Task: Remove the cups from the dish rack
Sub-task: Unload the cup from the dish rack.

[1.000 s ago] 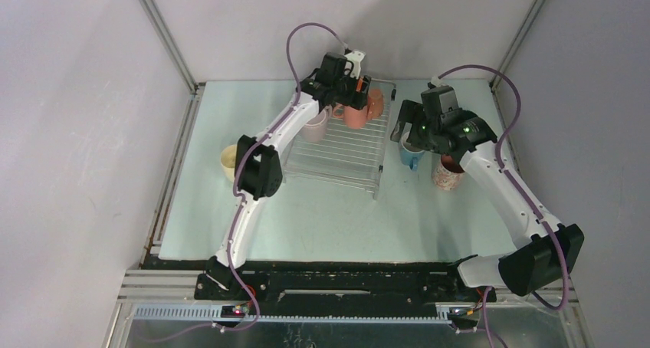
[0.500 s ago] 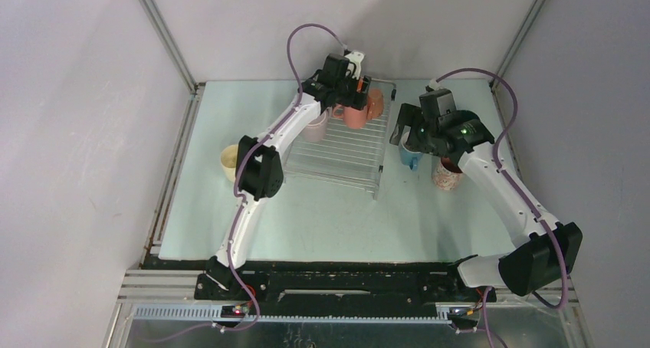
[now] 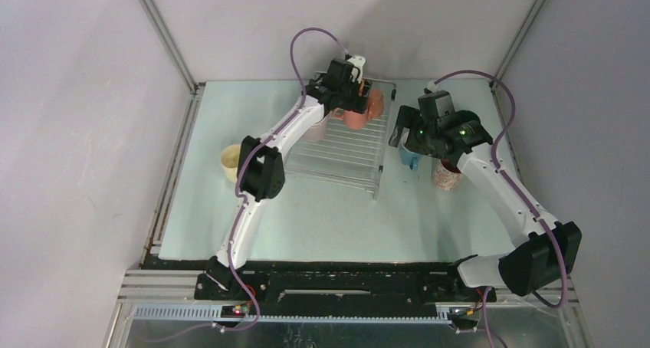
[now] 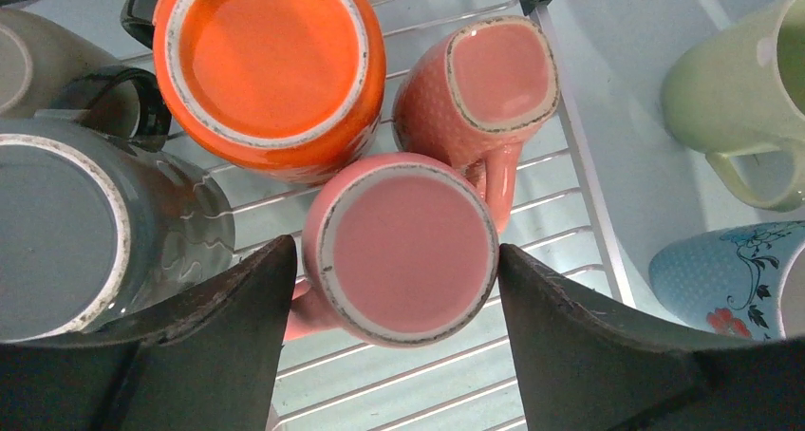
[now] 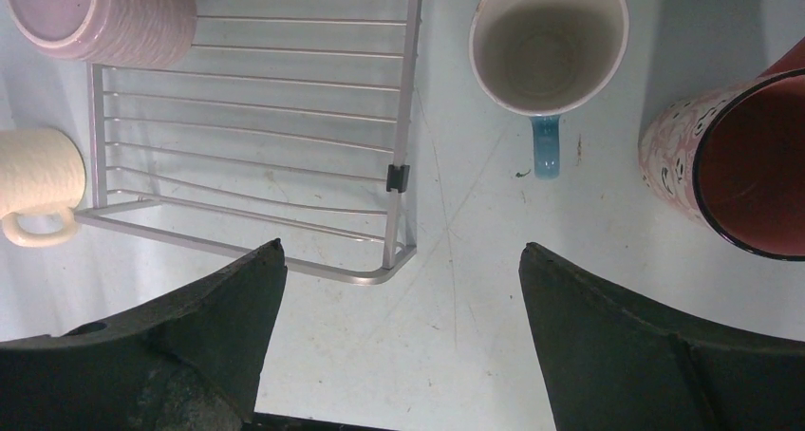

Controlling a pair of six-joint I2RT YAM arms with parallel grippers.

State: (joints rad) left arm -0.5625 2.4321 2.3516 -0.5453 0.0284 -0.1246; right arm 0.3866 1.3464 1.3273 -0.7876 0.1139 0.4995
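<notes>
In the left wrist view, several cups stand upside down on the dish rack (image 4: 589, 194): a pink cup (image 4: 399, 251), an orange cup (image 4: 271, 61), a speckled pink cup (image 4: 494, 75) and a grey cup (image 4: 76, 232). My left gripper (image 4: 397, 248) is partly shut and straddles the pink cup, with the right finger at its rim and a thin gap at the left finger. My right gripper (image 5: 401, 251) is open over bare table beside the rack's corner (image 5: 403, 99), holding nothing. A lilac cup (image 5: 95, 18) sits on the rack.
Upright on the table right of the rack are a blue-handled cup (image 5: 549, 46) and a speckled cup with a dark red inside (image 5: 731, 156). A pale green cup (image 4: 750, 80) and a flowered blue cup (image 4: 721, 270) stand nearby. A cream cup (image 3: 230, 160) is left of the rack.
My left gripper has come down a little over the cups on the rack, its jaws narrowing slightly. The right gripper has hardly moved.
</notes>
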